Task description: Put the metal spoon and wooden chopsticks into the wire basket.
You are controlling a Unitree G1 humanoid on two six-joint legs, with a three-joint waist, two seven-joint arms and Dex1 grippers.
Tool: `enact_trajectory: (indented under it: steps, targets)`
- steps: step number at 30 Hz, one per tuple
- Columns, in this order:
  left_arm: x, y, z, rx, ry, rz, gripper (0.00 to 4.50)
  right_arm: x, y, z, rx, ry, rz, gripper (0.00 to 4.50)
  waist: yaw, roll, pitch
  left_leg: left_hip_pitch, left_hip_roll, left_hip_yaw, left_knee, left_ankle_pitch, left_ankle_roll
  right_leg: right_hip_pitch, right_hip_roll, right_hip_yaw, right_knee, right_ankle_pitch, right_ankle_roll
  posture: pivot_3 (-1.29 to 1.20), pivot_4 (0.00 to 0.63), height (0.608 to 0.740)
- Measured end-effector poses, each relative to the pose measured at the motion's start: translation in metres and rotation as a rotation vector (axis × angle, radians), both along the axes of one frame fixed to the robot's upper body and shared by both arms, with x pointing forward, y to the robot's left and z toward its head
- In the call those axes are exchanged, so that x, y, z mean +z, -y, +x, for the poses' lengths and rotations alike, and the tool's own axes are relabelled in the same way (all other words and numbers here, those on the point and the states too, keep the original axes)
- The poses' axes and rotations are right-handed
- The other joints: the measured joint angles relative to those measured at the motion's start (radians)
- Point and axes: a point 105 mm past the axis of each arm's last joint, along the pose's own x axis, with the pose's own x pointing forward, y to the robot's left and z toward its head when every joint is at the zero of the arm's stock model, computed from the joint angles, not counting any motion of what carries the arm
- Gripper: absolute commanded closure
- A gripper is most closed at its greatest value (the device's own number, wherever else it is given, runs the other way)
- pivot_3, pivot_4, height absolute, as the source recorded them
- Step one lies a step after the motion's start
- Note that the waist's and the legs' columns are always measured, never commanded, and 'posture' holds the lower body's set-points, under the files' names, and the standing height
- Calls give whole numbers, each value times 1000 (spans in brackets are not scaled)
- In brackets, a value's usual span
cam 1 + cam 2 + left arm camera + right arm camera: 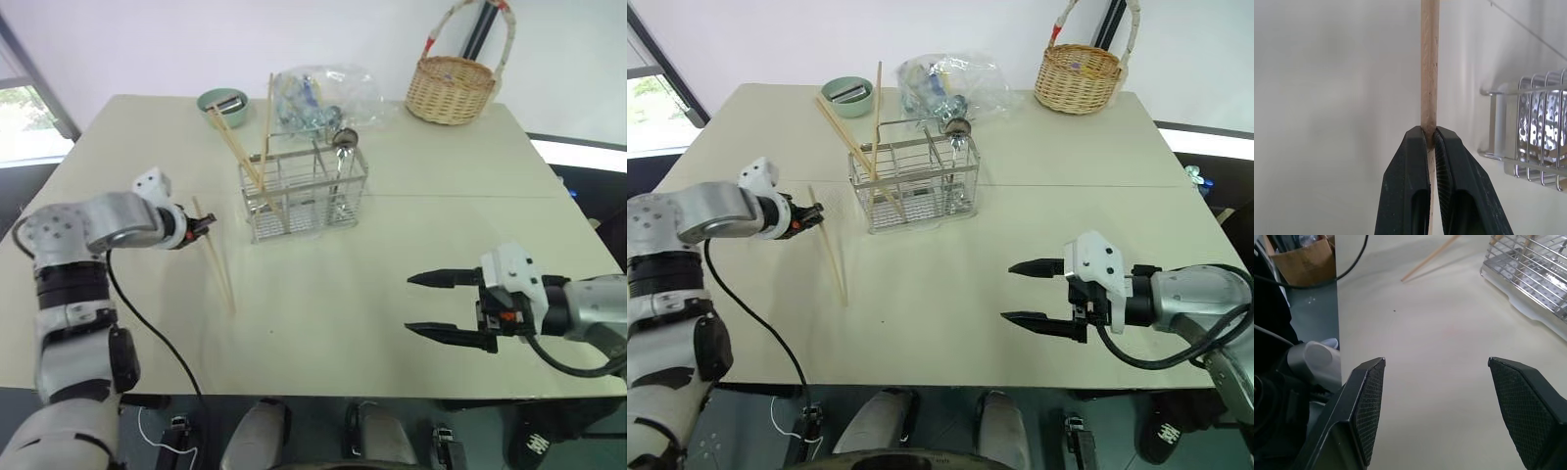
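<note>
My left gripper (208,223) is shut on one of the wooden chopsticks (217,264), left of the wire basket (304,196). The stick slants down toward the table. In the left wrist view the black fingers (1410,166) pinch this chopstick (1430,73) tightly. Other chopsticks (238,152) lean out of the basket's left compartments. The metal spoon (344,140) stands in the basket's right side, bowl up. My right gripper (409,304) hovers open and holds nothing over the table's near right area, well away from the basket.
A green bowl (223,101), a clear plastic bag of items (323,93) and a round wicker basket (453,86) sit along the table's far side. A black cable (147,323) trails from my left arm over the table's near edge.
</note>
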Motion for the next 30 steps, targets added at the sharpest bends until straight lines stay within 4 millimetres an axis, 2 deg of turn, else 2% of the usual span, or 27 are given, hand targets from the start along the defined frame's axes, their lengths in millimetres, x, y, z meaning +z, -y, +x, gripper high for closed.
enact_trajectory:
  steps: [2,5,10,12,16,21,24,26,28,30]
  targets:
    - [8,-10,-1,13,74,-6,4452,3,2,5,-6,17,1,1032,-1,0,0,0,0,0,0,0,0,0,0,0,-1,0,-1,0,150,688]
    - [32,-25,2,41,221,-19,4452,6,6,12,-29,39,-4,1032,-2,0,0,0,1,1,0,0,0,0,0,0,-2,-2,-4,0,150,688]
    - [91,-42,8,40,517,11,4452,8,10,21,-57,69,-16,1032,0,-1,1,-2,1,0,-1,0,0,0,1,0,-3,-2,-5,0,150,688]
    - [126,-47,8,24,663,27,4452,10,11,24,-65,87,-18,1032,0,0,2,-3,1,0,0,0,1,-1,0,0,-3,-2,-5,0,150,688]
    - [195,-42,0,-35,947,-9,4452,16,10,29,-64,125,-29,1032,-1,0,2,-3,1,0,-1,1,4,-1,0,0,-4,-1,-4,0,150,688]
    - [250,-27,-12,-138,1168,-47,4452,24,14,38,-101,149,1,1032,-7,0,2,-3,1,0,-1,1,5,-1,1,-1,-4,0,-1,0,150,688]
    - [269,-8,-14,-217,1226,-15,4452,41,15,47,-140,173,75,1032,-11,0,3,-2,1,0,0,1,5,1,1,-1,-4,0,-1,0,150,688]
    - [274,9,-11,-271,1247,-17,4452,49,15,49,-156,184,104,1032,-12,0,3,0,1,-1,-1,1,5,2,1,-1,-4,0,-1,0,150,688]
    - [270,26,-4,-320,1238,-27,4452,51,16,51,-173,185,122,1032,-14,0,3,0,1,-1,-1,1,5,3,2,-1,-4,0,-1,0,150,688]
    - [255,49,7,-393,1196,-18,4452,51,15,53,-184,190,141,1032,-21,0,3,-1,1,-1,0,1,5,2,2,-1,-3,1,-1,0,150,688]
